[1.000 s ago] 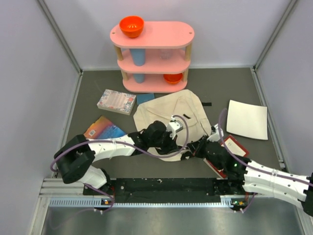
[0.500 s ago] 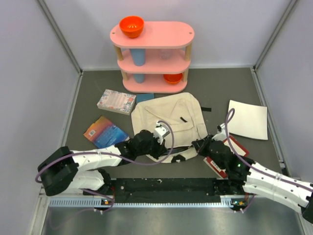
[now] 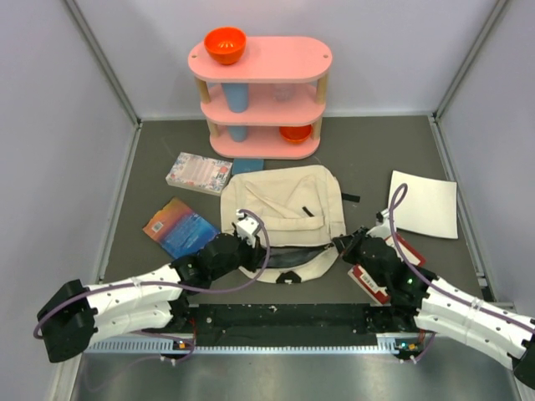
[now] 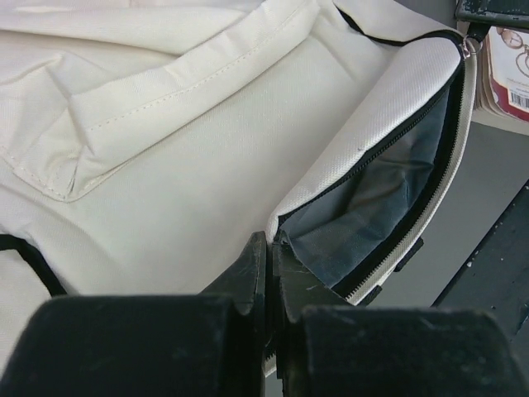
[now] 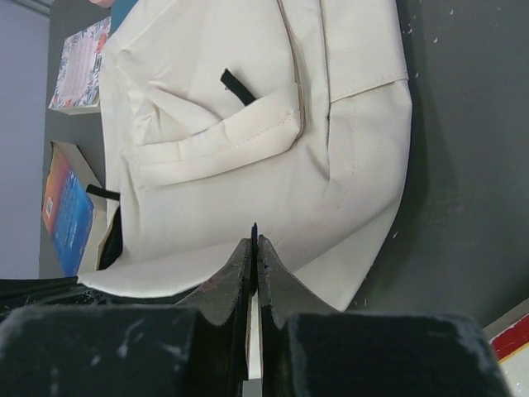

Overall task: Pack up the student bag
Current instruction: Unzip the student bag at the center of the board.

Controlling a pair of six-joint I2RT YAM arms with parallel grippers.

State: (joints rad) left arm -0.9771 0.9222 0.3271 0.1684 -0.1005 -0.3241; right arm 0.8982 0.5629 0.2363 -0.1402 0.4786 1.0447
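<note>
Over on the left of the table there's a blue book (image 3: 178, 225) and a floral book (image 3: 199, 173) lying flat, presumably waiting to go in. Next along, the left gripper (image 4: 269, 248) is clamped tight on the zipper pull of the student bag (image 3: 284, 209), right at the zipper edge. The bag lies flat in the middle of the frame, just below the pink shelf (image 3: 261, 58), with its mouth facing the arms. From the left wrist you can see the dark lining (image 4: 372, 207), so the opening is gaping a bit. On the right, the right gripper (image 3: 344, 245) is pinched closed on the other end of that rim, by the look of it. My guess is they're unzipping the mouth between them so stuff slides in easily. A white sheet (image 3: 424, 204) sits further right.
</note>
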